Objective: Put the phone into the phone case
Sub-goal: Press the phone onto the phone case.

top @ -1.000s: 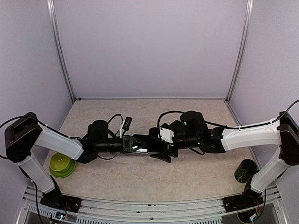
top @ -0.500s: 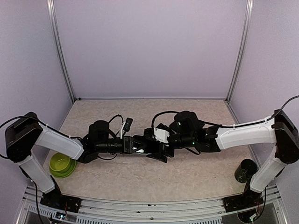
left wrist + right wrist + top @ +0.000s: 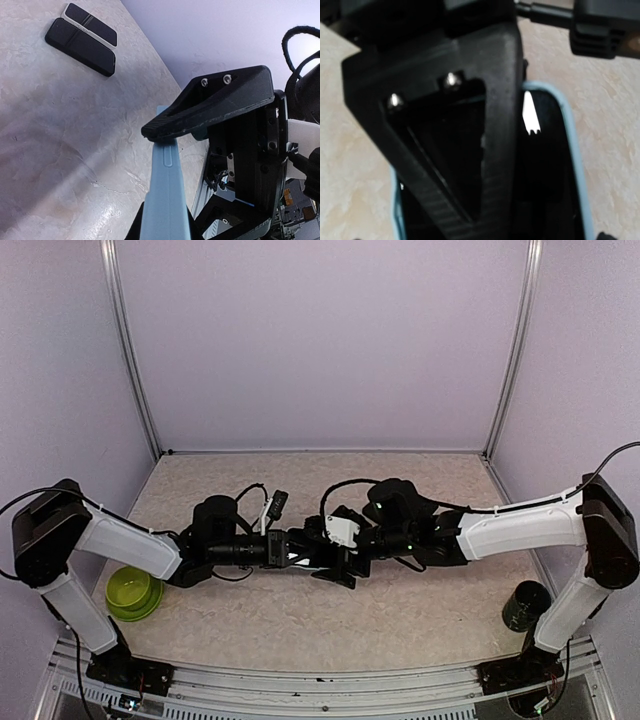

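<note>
**Phone case gripped over the middle of the desk**

Shows a pale-blue phone case (image 3: 165, 200), smooth and matte, with a long narrow button moulded into its side edge. Carries a glossy black phone (image 3: 545, 165) inside the blue rim, one white glint on its glass. Cannot tell whether fully seated.

Hangs over the middle of the desk (image 3: 300, 625), roughly midway between the near and far edges. Pinched across its flat faces by the left gripper (image 3: 292, 553), jaws drawn narrow on it, one black finger (image 3: 215, 107) lying over the phone's face. Meets the right gripper (image 3: 335, 560) at the case's other end, jaws spread wide to either side of it. Cannot tell whether touching.

Further out:
- two flat black slabs (image 3: 80, 45) lying side by side on the desk
- a green bowl (image 3: 133, 593) by the left edge
- a dark cup (image 3: 525, 605) near the right near corner
</note>
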Available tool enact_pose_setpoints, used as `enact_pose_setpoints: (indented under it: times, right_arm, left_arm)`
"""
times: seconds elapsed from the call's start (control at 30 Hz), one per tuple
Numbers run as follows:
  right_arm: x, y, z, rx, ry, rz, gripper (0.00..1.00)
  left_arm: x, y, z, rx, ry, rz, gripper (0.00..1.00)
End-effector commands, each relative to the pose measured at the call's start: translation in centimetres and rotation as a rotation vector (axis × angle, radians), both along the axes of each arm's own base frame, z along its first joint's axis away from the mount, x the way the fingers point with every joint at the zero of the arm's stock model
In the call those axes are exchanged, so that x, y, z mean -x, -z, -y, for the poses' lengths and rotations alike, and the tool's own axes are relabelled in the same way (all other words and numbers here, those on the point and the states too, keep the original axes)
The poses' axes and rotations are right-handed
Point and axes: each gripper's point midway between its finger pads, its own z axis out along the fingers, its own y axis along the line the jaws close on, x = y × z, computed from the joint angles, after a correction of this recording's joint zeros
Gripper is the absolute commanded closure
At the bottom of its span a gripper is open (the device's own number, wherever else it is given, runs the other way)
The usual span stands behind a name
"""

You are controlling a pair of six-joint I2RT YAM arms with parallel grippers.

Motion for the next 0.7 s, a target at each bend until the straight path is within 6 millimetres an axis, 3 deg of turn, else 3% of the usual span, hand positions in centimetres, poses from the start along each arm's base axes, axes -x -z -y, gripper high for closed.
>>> enact_pose_setpoints:
  times: [0.0, 0.67]
  right_arm:
    - [0.9, 0.1, -0.7, 0.006, -0.033, -0.039, 0.0]
    - [1.3, 0.8, -0.6, 0.029, -0.031, -0.045, 0.0]
  left_arm:
    - [-0.8, -3.1, 1.2, 0.068, 0.003, 0.089, 1.0]
    - [-2.2, -3.3, 1.6, 0.034, -0.065, 0.045, 1.0]
